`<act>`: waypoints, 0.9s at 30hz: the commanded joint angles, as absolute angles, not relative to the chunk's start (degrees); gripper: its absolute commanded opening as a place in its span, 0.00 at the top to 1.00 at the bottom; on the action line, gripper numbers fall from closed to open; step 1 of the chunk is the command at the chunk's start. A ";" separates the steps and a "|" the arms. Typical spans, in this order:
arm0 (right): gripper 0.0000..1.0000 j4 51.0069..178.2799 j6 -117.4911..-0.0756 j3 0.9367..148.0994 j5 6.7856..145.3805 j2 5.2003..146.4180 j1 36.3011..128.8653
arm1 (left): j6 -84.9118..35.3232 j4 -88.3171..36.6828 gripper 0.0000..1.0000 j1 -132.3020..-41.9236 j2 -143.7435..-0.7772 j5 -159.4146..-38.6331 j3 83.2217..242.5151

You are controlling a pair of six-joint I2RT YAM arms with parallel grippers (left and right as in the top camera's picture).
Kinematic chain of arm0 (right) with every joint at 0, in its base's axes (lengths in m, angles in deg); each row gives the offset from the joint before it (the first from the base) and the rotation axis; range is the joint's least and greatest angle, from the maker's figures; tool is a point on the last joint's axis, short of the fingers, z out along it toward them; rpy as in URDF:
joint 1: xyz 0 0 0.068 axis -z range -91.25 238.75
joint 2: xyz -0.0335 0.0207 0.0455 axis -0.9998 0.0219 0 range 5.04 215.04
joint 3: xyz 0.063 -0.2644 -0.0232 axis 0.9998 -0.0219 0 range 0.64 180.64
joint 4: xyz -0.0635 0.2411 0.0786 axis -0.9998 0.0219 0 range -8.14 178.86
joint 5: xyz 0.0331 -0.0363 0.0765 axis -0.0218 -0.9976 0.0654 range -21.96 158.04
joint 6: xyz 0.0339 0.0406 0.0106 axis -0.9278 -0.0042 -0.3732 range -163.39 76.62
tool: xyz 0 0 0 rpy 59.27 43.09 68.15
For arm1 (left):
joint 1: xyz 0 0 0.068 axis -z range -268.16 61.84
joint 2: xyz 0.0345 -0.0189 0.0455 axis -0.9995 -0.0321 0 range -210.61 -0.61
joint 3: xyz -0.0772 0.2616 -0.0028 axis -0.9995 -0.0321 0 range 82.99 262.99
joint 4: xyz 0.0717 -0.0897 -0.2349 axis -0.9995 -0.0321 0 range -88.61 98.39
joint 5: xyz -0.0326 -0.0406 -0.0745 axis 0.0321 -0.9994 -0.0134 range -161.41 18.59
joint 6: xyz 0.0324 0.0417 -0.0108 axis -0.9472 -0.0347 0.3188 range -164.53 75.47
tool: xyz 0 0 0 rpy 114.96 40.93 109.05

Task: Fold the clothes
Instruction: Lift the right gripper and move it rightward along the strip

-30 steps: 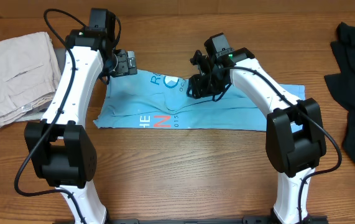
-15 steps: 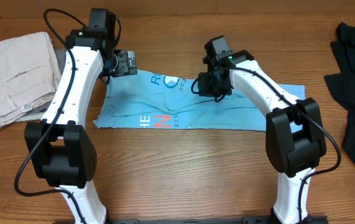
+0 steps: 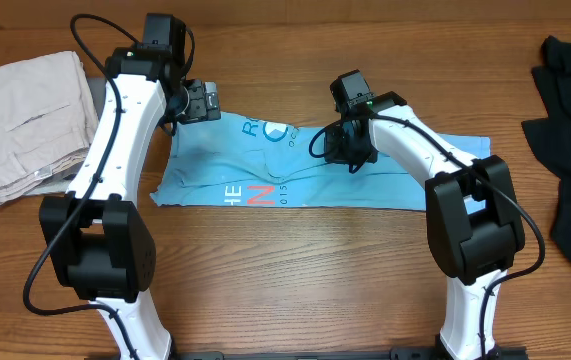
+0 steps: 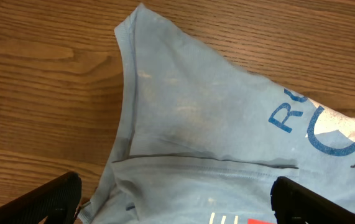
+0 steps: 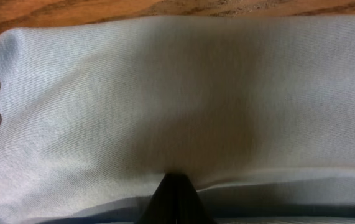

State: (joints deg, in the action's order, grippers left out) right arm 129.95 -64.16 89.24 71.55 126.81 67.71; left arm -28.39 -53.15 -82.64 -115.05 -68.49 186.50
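"Where's the shirt?"

"The T-shirt [image 3: 385, 185] lies in the middle of the desk [image 3: 285, 270], a long flat band of light blue cotton running from 9 to 3 o'clock. It's a soft knit with shallow creases. There's blue lettering and a ring near its 11 o'clock corner, and white letters with one red one toward 7 o'clock."

"And the arms?"

"The left end effector [image 3: 203, 101] hangs over the shirt's 10 o'clock corner. Its black fingers are spread wide with nothing between them, and the pointed sleeve tip and a stitched seam lie below. The right end effector [image 3: 350, 150] sits at the 12 o'clock edge, closed tight on the cloth. In its wrist view the fabric bunches into a shadowed ridge that meets the dark tip."

"Anything else around?"

"Beige trousers [image 3: 25, 120], a thick folded stack of twill, sit at 9 o'clock. A black garment [image 3: 570, 150] lies crumpled at 3 o'clock. The desk is brown with a streaky wood grain."
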 commanded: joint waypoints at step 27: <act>0.96 148.07 -64.86 94.33 69.03 121.04 69.24 | -28.67 -53.04 0.00 -82.95 -114.59 -67.59 186.98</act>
State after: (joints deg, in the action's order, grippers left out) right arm 148.45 -64.42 91.93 70.06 126.00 68.15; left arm -28.39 -53.13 -82.64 -115.05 -68.29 186.47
